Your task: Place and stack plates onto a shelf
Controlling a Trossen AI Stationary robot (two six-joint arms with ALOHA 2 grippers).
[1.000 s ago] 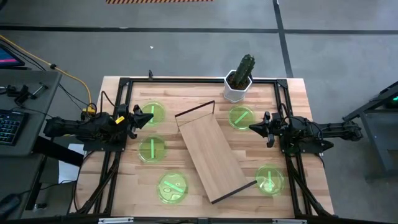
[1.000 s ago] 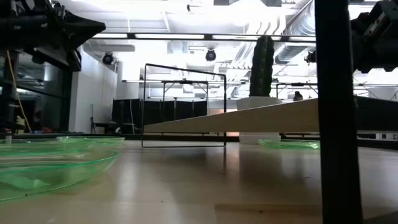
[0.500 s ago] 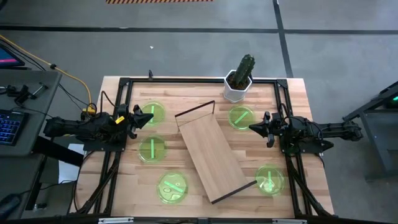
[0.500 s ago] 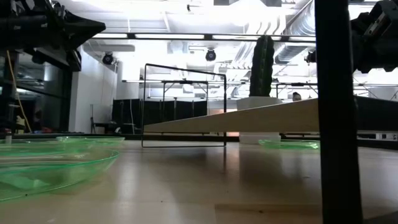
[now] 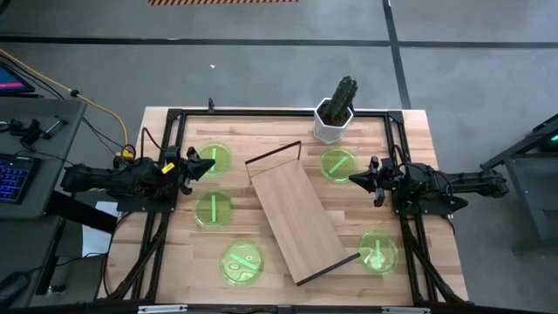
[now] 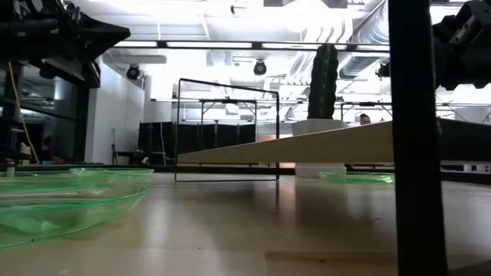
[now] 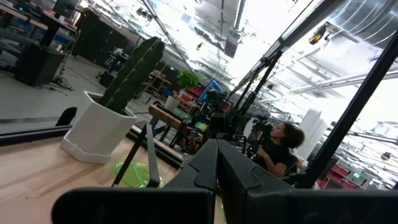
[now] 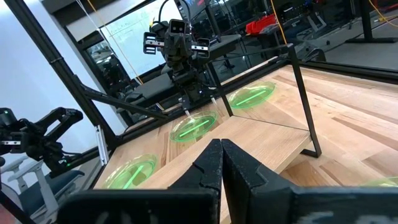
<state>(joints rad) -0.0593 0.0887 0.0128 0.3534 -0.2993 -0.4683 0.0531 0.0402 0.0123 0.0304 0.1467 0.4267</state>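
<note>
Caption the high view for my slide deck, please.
Five green plates lie around the empty diagonal shelf; left gripper and right gripper wait shut.

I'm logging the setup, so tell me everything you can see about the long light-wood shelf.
The long light-wood shelf is a rectangular board with thin dark metal frame ends. It lies diagonally across the middle of the striped wooden tabletop, bare, with no green plates on it. In the low view its board sits raised above the tabletop. Neither gripper touches it.

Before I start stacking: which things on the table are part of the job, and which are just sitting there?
Job:
- five green plates
- shelf, lying diagonally mid-table

Not part of it:
- cactus pot at the far edge
- keyboard off the table
</note>
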